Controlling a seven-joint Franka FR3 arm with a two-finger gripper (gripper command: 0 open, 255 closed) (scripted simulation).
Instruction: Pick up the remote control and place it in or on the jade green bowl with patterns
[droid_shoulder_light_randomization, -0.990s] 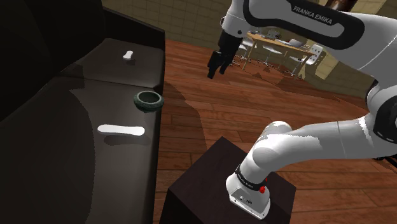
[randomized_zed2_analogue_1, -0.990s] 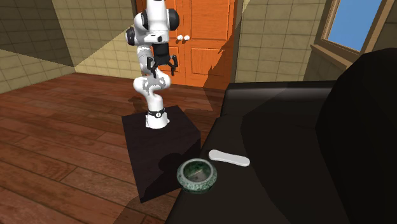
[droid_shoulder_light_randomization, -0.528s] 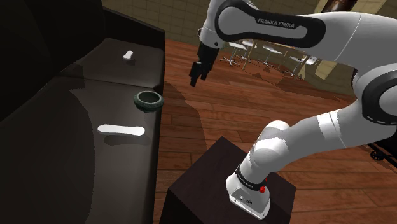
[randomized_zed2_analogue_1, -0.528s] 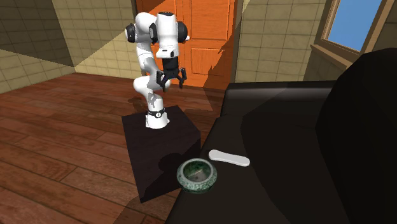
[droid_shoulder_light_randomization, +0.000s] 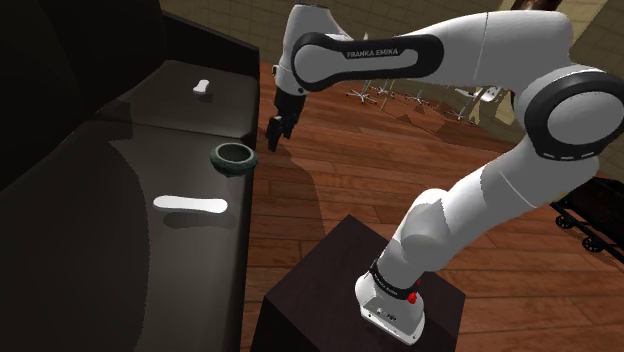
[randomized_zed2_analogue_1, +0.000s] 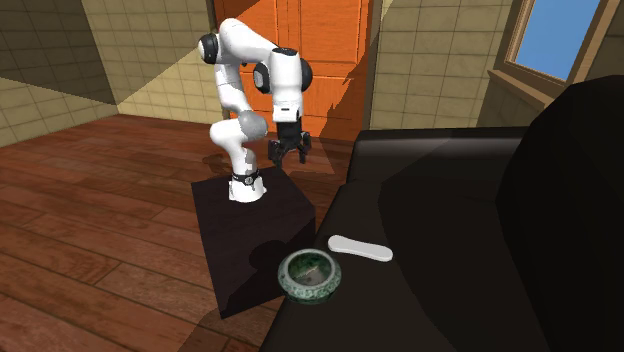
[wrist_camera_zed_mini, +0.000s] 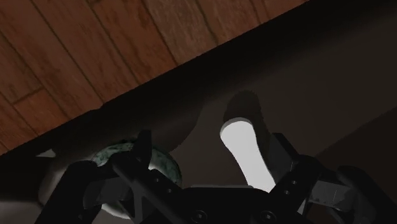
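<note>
The remote control (droid_shoulder_light_randomization: 190, 204) is a long white bar lying flat on the dark sofa seat (droid_shoulder_light_randomization: 100, 230); it also appears as the remote (randomized_zed2_analogue_1: 360, 248) and the remote (wrist_camera_zed_mini: 245, 149). The green patterned bowl (droid_shoulder_light_randomization: 234, 155) sits near the seat's edge, close beside the remote, and shows again as the bowl (randomized_zed2_analogue_1: 309, 275) and the bowl (wrist_camera_zed_mini: 167, 168). My gripper (droid_shoulder_light_randomization: 273, 135) hangs in the air just off the sofa's edge, above and beyond the bowl. The gripper (randomized_zed2_analogue_1: 289, 152) is open with nothing held. Along the gripper (wrist_camera_zed_mini: 211, 141) the remote lies far below.
A second small white object (droid_shoulder_light_randomization: 202, 86) lies on the far sofa cushion. The dark box stand (droid_shoulder_light_randomization: 350, 290) sits on the wooden floor (droid_shoulder_light_randomization: 330, 180) beside the sofa. An orange door (randomized_zed2_analogue_1: 325, 60) stands behind the arm. Chairs and a table (droid_shoulder_light_randomization: 440, 90) are far back.
The arm has swung toward the shoulder view's left and come lower, bringing the gripper from over the floor to the sofa's edge by the bowl. The jaws stayed open. Remote and bowl have not moved.
</note>
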